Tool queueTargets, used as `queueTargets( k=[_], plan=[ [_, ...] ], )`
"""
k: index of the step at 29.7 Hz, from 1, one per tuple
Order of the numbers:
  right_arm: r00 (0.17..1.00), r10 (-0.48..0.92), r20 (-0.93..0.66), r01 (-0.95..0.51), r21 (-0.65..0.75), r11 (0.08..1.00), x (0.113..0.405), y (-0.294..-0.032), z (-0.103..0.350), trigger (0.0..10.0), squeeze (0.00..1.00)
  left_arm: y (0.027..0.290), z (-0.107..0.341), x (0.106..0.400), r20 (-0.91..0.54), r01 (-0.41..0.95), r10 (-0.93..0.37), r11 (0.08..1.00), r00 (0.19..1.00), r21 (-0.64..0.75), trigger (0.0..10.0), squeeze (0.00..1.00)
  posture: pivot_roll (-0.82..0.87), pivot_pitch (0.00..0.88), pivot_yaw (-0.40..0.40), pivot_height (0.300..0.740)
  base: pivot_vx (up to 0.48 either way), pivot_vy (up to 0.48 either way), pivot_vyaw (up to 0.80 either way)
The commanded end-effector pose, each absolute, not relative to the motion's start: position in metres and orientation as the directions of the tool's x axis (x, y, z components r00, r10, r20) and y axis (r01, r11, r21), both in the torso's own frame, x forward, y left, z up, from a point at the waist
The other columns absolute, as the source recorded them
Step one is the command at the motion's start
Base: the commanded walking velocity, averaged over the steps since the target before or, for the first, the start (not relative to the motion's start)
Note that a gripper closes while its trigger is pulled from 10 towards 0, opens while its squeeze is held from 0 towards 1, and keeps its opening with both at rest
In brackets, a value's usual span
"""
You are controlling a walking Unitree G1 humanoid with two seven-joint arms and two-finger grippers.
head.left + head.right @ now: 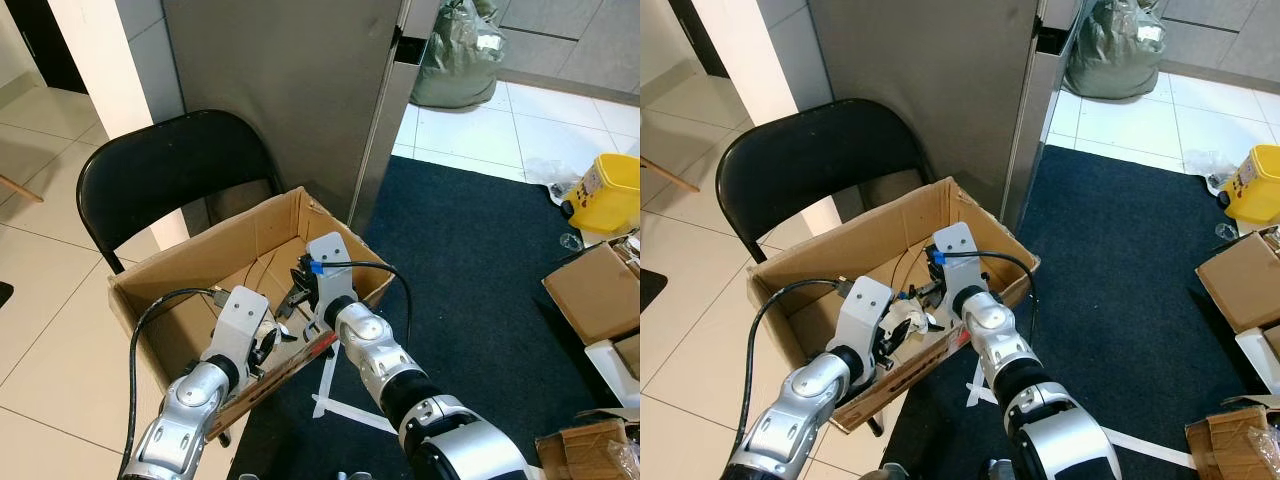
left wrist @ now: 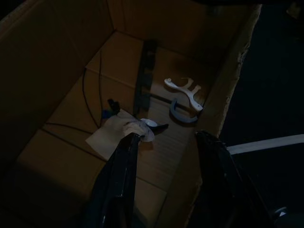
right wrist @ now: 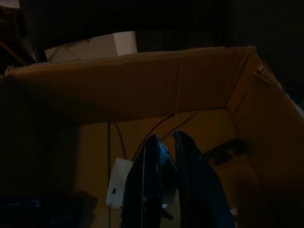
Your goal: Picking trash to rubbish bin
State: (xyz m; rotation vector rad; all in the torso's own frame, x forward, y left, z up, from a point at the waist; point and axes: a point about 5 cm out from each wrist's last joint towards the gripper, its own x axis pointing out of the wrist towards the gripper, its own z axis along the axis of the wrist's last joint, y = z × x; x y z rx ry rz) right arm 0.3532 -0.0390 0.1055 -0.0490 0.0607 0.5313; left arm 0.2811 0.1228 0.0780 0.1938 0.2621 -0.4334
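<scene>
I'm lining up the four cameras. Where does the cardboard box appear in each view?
Left eye: cardboard box at centre, before the black chair.
Right eye: centre-left.
Left wrist: its floor and walls around the left gripper.
Right wrist: far wall beyond the right gripper.
Shared landmark: the box's rim.

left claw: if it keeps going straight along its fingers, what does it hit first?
Likely the crumpled paper scrap on the floor of the cardboard box. The left claw is open above it, one finger inside the box and the other by the near wall. Depth is unclear in the dark wrist view.
</scene>
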Motion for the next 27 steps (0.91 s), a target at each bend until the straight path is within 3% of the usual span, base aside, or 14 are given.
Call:
queueTargets(
  k=[1, 2, 6, 7, 8, 14, 19, 20, 27],
  plan=[
    [0.849, 0.523, -0.078, -0.522, 0.03, 0.852, 0.348, -0.028, 0.1, 10.0, 0.61, 0.126, 0.074, 0.277, -0.319, 0.444, -0.384, 0.885, 0.866, 0.141, 10.0, 0.0, 0.06, 0.214, -0.026, 0.74, 0.0, 0.0, 0.0],
    [0.846, 0.527, -0.078, -0.526, 0.039, 0.85, 0.348, -0.028, 0.1, 10.0, 1.0, 0.126, 0.074, 0.277, -0.32, 0.445, -0.385, 0.884, 0.866, 0.142, 10.0, 0.0, 0.06, 0.216, -0.025, 0.74, 0.0, 0.0, 0.0],
    [0.861, 0.502, -0.08, -0.503, 0.011, 0.864, 0.349, -0.03, 0.1, 10.0, 1.0, 0.126, 0.075, 0.277, -0.321, 0.447, -0.386, 0.883, 0.865, 0.144, 10.0, 0.0, 0.07, 0.212, -0.024, 0.74, 0.0, 0.0, 0.0],
    [0.863, 0.498, -0.081, -0.499, 0.011, 0.866, 0.349, -0.031, 0.1, 10.0, 0.38, 0.126, 0.075, 0.277, -0.321, 0.447, -0.386, 0.883, 0.865, 0.145, 10.0, 0.0, 0.07, 0.211, -0.024, 0.74, 0.0, 0.0, 0.0],
    [0.865, 0.496, -0.082, -0.497, 0.011, 0.868, 0.349, -0.032, 0.099, 10.0, 0.0, 0.126, 0.075, 0.278, -0.322, 0.448, -0.386, 0.882, 0.865, 0.145, 10.0, 0.0, 0.07, 0.211, -0.025, 0.74, 0.0, 0.0, 0.0],
    [0.874, 0.478, -0.087, -0.48, 0.009, 0.877, 0.347, -0.039, 0.094, 10.0, 0.0, 0.126, 0.075, 0.279, -0.325, 0.452, -0.387, 0.879, 0.863, 0.152, 10.0, 0.0, 0.07, 0.202, -0.024, 0.74, 0.0, 0.0, 0.0],
    [0.904, 0.413, -0.112, -0.416, 0.002, 0.909, 0.342, -0.061, 0.079, 10.0, 0.0, 0.129, 0.074, 0.281, -0.325, 0.441, -0.374, 0.882, 0.869, 0.164, 10.0, 0.0, 0.07, 0.184, -0.024, 0.74, 0.0, 0.0, 0.0],
    [0.925, 0.364, -0.111, -0.365, 0.01, 0.931, 0.339, -0.076, 0.072, 10.0, 0.0, 0.132, 0.073, 0.281, -0.322, 0.426, -0.357, 0.888, 0.877, 0.174, 10.0, 0.0, 0.06, 0.174, -0.024, 0.74, 0.0, 0.0, 0.0],
    [0.973, 0.22, -0.068, -0.221, -0.005, 0.975, 0.326, -0.12, 0.062, 10.0, 0.0, 0.142, 0.078, 0.284, -0.266, 0.342, -0.292, 0.925, 0.919, 0.166, 10.0, 0.0, 0.03, 0.15, -0.009, 0.74, 0.0, 0.0, 0.0]
  ],
)
